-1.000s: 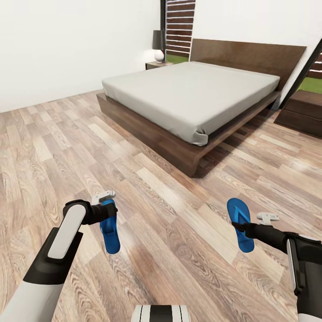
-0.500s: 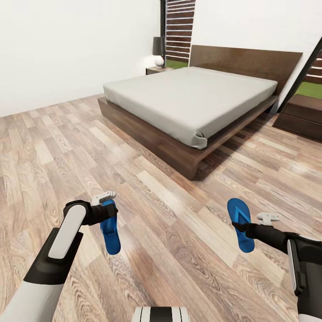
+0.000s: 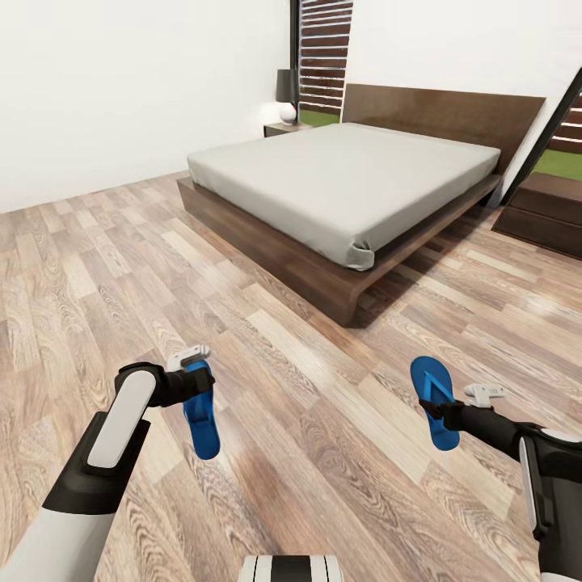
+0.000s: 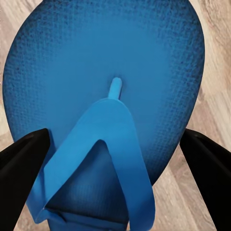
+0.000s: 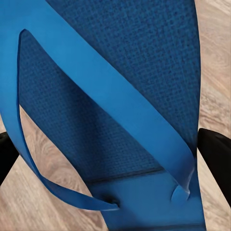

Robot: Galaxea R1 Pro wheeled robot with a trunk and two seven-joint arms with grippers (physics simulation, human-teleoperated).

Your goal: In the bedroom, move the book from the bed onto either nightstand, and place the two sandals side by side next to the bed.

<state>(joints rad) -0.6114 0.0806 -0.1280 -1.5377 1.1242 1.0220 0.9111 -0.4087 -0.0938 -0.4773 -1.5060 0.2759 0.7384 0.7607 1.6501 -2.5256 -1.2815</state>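
Each of my grippers holds one blue sandal above the wood floor. The left gripper [image 3: 194, 386] is shut on the left sandal [image 3: 200, 412], which hangs heel-down; the left wrist view shows the sandal [image 4: 106, 82] between dark fingers [image 4: 19, 161]. The right gripper [image 3: 439, 410] is shut on the other sandal [image 3: 431, 396], seen close in the right wrist view [image 5: 120, 72]. The bed [image 3: 347, 174] with its pale mattress stands ahead, a stretch of floor away. A nightstand [image 3: 283, 128] sits at its far left by the headboard. The book is out of view.
A lamp [image 3: 286, 89] stands on the nightstand. A low dark brown cabinet [image 3: 546, 206] sits right of the bed. A white wall runs along the left. Open plank floor [image 3: 307, 380] lies between me and the bed's foot corner [image 3: 360, 259].
The whole picture has shifted slightly, so the bed sits a little lower in view: the camera moved. Both grippers keep their sandals in the same pose.
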